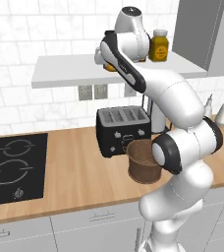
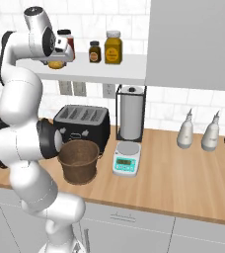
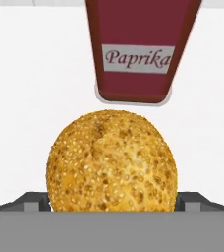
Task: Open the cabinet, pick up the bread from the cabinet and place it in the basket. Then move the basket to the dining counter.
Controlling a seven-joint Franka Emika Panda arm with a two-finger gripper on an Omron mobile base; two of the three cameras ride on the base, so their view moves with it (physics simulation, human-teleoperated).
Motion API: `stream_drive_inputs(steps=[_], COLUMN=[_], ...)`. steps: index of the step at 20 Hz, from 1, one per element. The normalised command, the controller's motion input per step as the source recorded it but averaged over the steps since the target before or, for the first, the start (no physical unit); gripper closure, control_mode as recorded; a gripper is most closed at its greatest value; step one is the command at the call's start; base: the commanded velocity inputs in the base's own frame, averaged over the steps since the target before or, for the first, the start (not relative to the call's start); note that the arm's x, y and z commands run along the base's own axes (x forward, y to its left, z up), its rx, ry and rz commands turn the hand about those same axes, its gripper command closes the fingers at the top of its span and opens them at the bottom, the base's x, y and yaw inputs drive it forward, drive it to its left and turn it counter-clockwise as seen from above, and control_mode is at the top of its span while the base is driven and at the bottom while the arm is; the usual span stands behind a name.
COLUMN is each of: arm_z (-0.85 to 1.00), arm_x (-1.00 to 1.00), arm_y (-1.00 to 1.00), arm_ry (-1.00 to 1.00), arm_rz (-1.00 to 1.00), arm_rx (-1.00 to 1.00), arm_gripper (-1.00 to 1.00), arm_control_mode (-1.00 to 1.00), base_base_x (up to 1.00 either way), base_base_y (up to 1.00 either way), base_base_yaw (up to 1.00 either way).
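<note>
Bread (image 3: 111,162) is sitting on the white cabinet shelf (image 2: 109,73), right between the spread fingers of my end effector (image 3: 112,204). I am seeing the seeded golden bun bulging up between the two dark fingertips (image 3: 33,201), one at each side of it, and I cannot tell whether they are touching its crust. The end effector is standing released, jaws wide apart, not clenched on anything. Just beyond the bread, straight ahead of the end effector, a dark red jar labelled Paprika (image 3: 138,54) is standing upright on the same shelf. From the right base camera I am watching the hand (image 2: 60,52) reaching in at shelf height with the bun (image 2: 56,64) peeking out under it. Farther along the shelf, away from the end effector, a small brown jar (image 2: 94,52) and a yellow-filled jar (image 2: 113,48) are standing side by side. Well below the end effector, the brown woven basket (image 2: 78,160) is resting on the wooden table (image 2: 183,173), just in front of a black toaster (image 2: 82,123) and beside a small kitchen scale (image 2: 126,160).
</note>
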Motion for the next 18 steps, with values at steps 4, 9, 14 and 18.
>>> stream_drive_inputs(steps=[4, 9, 14, 18], arm_z=[0.00, 0.00, 0.00, 0.00], arm_x=[-0.34, -0.93, -1.00, -1.00], arm_y=[0.07, -0.10, -0.56, -0.78], arm_ry=[-0.06, -0.06, -0.20, -0.14], arm_rz=[-0.01, -0.05, 0.00, 0.01], arm_rx=[0.00, 0.00, 0.02, 0.02], arm_gripper=[1.00, 1.00, 1.00, 1.00], arm_control_mode=[-1.00, -1.00, -1.00, -1.00], base_base_x=[0.00, 0.00, 0.00, 0.00], base_base_y=[0.00, 0.00, 0.00, 0.00], base_base_yaw=[0.00, 0.00, 0.00, 0.00])
